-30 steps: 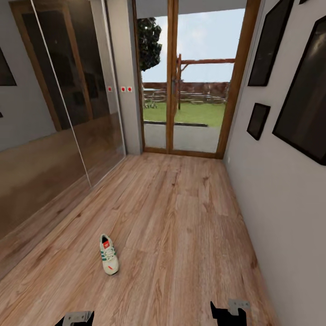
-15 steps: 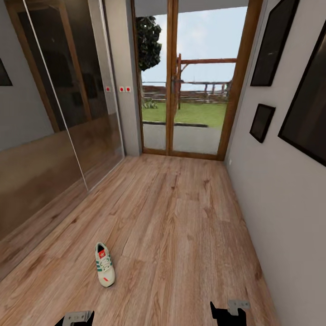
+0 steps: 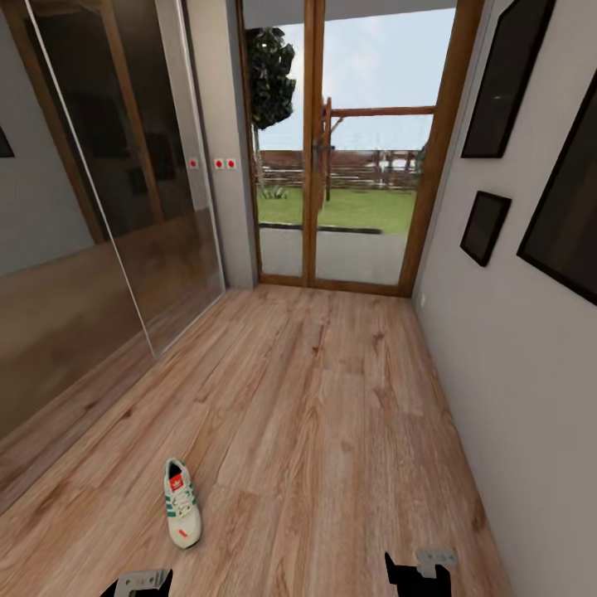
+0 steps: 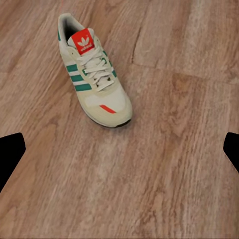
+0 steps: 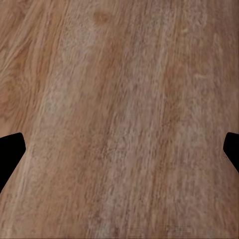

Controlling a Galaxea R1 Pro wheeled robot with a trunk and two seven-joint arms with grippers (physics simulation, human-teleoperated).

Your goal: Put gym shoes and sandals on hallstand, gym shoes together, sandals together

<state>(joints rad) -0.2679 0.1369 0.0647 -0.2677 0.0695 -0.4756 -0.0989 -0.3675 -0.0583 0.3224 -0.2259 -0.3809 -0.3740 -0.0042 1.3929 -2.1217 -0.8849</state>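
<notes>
One gym shoe, white with green stripes and a red tongue tag, lies upright on the corridor floor at the lower left of the head view. In the left wrist view the same gym shoe lies ahead of my left gripper, which is open and apart from it. My right gripper is open over bare corridor floor. At the bottom edge of the head view I see the left gripper and the right gripper. The sandals and the hallstand are out of view.
Mirrored sliding doors run along the left side. A grey wall with dark picture frames closes the right. Wood-framed glass doors stand at the corridor's far end.
The whole head view has shifted, so the camera has moved forward. The gym shoe now sits lower and further left in the picture. Both grippers keep their places.
</notes>
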